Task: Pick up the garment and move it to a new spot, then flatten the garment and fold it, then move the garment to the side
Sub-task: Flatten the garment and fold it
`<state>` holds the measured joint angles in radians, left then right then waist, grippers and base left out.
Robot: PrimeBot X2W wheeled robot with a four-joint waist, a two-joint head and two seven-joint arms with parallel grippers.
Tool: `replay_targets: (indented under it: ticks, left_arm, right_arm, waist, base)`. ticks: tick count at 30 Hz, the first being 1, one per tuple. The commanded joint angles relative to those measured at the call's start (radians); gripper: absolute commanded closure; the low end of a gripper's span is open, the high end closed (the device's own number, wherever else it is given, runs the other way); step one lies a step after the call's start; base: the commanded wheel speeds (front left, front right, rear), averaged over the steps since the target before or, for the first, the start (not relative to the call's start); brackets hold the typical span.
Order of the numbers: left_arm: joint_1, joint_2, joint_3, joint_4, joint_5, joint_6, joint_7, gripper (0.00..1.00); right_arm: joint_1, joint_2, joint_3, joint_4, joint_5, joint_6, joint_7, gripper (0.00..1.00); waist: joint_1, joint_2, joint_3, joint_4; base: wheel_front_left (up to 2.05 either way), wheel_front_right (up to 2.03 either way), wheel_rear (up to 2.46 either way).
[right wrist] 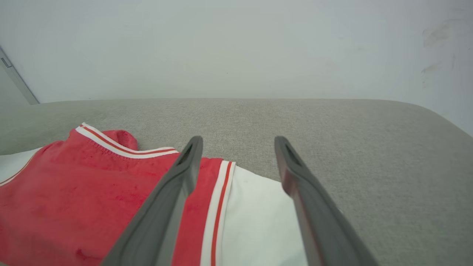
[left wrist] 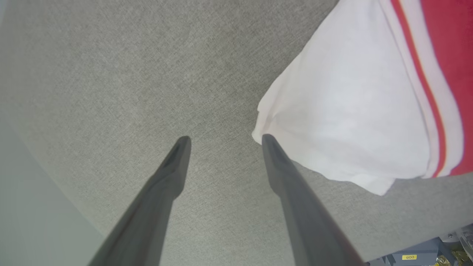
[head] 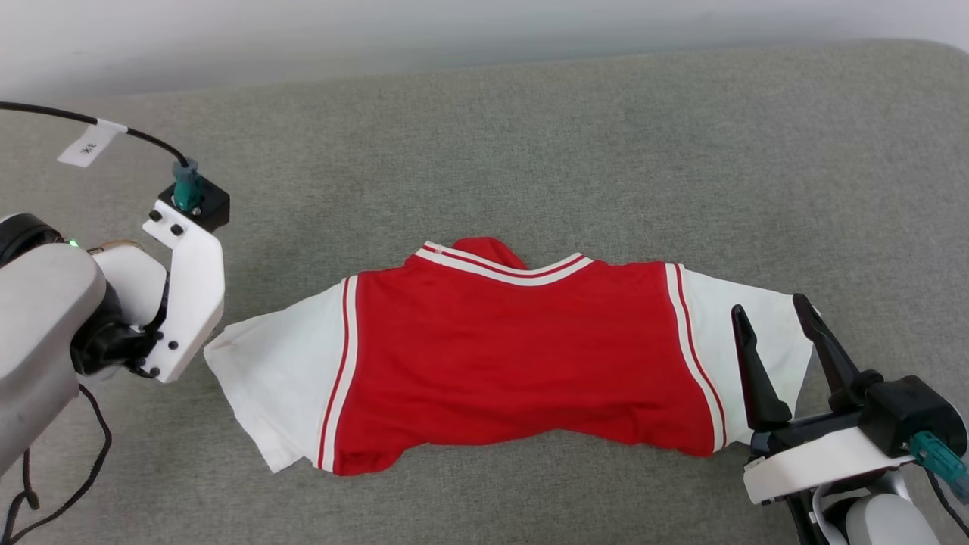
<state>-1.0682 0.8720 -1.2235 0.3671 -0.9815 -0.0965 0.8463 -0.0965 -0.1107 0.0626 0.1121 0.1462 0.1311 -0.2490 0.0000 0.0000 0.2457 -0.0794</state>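
The garment (head: 522, 356) is found spread out at the middle of the grey pad (head: 530, 136), with its neckline toward 12 o'clock and its white sleeves laid out toward 9 and 3 o'clock. The left gripper (left wrist: 223, 138) is seen at the garment's 9 o'clock with fingers parted and nothing held, one fingertip just beside the sleeve edge. The right gripper (head: 766, 306) is placed at the garment's 4 o'clock, likewise spread and empty, its fingers pointed toward 12 o'clock over the other sleeve.
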Motion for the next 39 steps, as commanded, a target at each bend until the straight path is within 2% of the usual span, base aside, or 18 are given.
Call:
replay_targets:
  ticks: [1, 7, 14, 15, 16, 23, 26, 29, 31, 37, 39]
  left_arm:
    - [0.010, -0.001, -0.003, -0.005, -0.006, 0.005, 0.006, 0.00]
    - [0.054, -0.024, -0.010, 0.002, -0.023, 0.030, 0.010, 0.00]
    - [0.114, -0.068, -0.039, 0.048, 0.007, 0.008, 0.009, 0.00]
    - [0.120, -0.072, -0.042, 0.055, 0.011, 0.007, 0.007, 0.56]
    - [0.124, -0.075, -0.044, 0.061, 0.016, 0.001, 0.007, 1.00]
    - [0.112, -0.075, -0.026, 0.070, 0.010, -0.018, -0.069, 1.00]
    - [0.110, -0.074, -0.010, 0.047, 0.000, -0.022, -0.112, 1.00]
    - [0.096, -0.057, -0.009, 0.015, 0.016, -0.024, -0.146, 1.00]
    - [0.086, -0.050, -0.012, -0.013, 0.027, -0.027, -0.156, 1.00]
    - [0.066, -0.042, -0.018, -0.096, 0.057, -0.029, -0.165, 1.00]
    - [0.054, -0.041, -0.017, -0.113, 0.063, -0.029, -0.167, 1.00]
  right_arm:
    - [0.005, -0.001, 0.001, -0.004, 0.003, -0.001, 0.000, 0.00]
    - [-0.010, 0.000, 0.005, -0.011, 0.003, -0.001, 0.002, 0.00]
    - [-0.029, 0.000, 0.007, 0.002, 0.003, -0.001, 0.002, 0.00]
    - [-0.031, -0.003, 0.003, 0.005, 0.004, -0.001, 0.002, 0.00]
    - [-0.032, -0.005, -0.003, 0.009, 0.003, -0.001, 0.003, 0.00]
    - [-0.074, -0.049, -0.065, -0.010, -0.007, -0.001, 0.022, 0.00]
    - [-0.111, -0.110, -0.087, -0.037, -0.016, -0.001, 0.054, 0.00]
    - [-0.156, -0.200, -0.076, -0.068, -0.010, -0.001, 0.130, 0.00]
    - [-0.190, -0.278, -0.060, -0.076, 0.020, -0.001, 0.213, 0.00]
    - [-0.274, -0.558, 0.136, -0.104, 0.262, -0.001, 0.655, 0.00]
    - [-0.309, -0.633, 0.190, -0.112, 0.349, -0.001, 0.794, 0.00]
  waist:
    - [0.0000, 0.0000, 0.010, -0.007]
    - [0.0000, 0.0000, 0.053, -0.026]
    - [0.0000, 0.0000, 0.071, -0.037]
    - [0.0000, 0.0000, 0.068, -0.038]
    - [0.0000, 0.0000, 0.065, -0.037]
    - [0.0000, 0.0000, 0.004, -0.023]
    - [0.0000, 0.0000, -0.024, -0.010]
    - [0.0000, 0.0000, -0.041, 0.001]
    - [0.0000, 0.0000, -0.043, 0.012]
    - [0.0000, 0.0000, -0.025, 0.043]
    - [0.0000, 0.0000, -0.013, 0.052]
  base:
    - [0.00, 0.00, 0.00]
    - [0.00, 0.00, 0.00]
    - [0.00, 0.00, 0.00]
    - [0.00, 0.00, 0.00]
    - [0.00, 0.00, 0.00]
    - [0.00, 0.00, 0.00]
    - [0.00, 0.00, 0.00]
    - [0.00, 0.00, 0.00]
    - [0.00, 0.00, 0.00]
    - [0.00, 0.00, 0.00]
    - [0.00, 0.00, 0.00]
